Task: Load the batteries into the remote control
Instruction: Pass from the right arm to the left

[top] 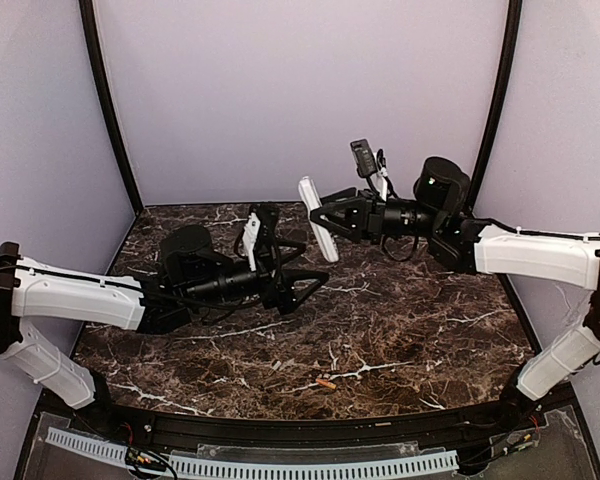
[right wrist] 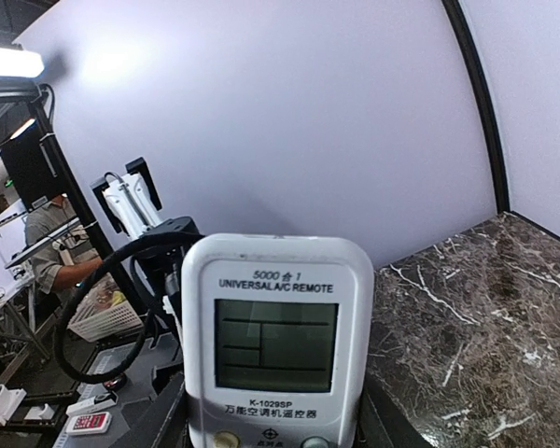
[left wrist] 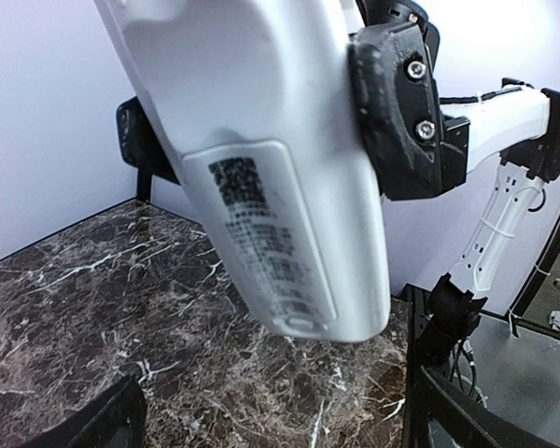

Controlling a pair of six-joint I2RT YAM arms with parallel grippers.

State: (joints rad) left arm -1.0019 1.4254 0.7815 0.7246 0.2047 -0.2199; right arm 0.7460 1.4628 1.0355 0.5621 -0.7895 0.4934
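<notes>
Above the middle of the table, one remote control is held in the air, tilted, clamped across its width by the right fingers. It is a flat white plastic slab with rounded corners. Its front faces the right wrist camera: a pale grey display window crossed by dark lines, printed lettering above and below it, and two round buttons at the frame's lower edge. Its smooth back faces the left wrist camera and carries a rectangular cover panel with a blurred grey printed label and a small notch near the rounded end; one black pad of the right fingers, fixed with two screws, presses its edge.

One battery can be seen, a tiny orange-copper cylinder lying on the table near the front edge with small greyish pieces near it, well apart from both arms.

Just below and beside the remote control, the left fingers are spread apart and hold nothing.

The table is dark brown marble-patterned with white veins, and plain pale lilac walls stand behind it.
</notes>
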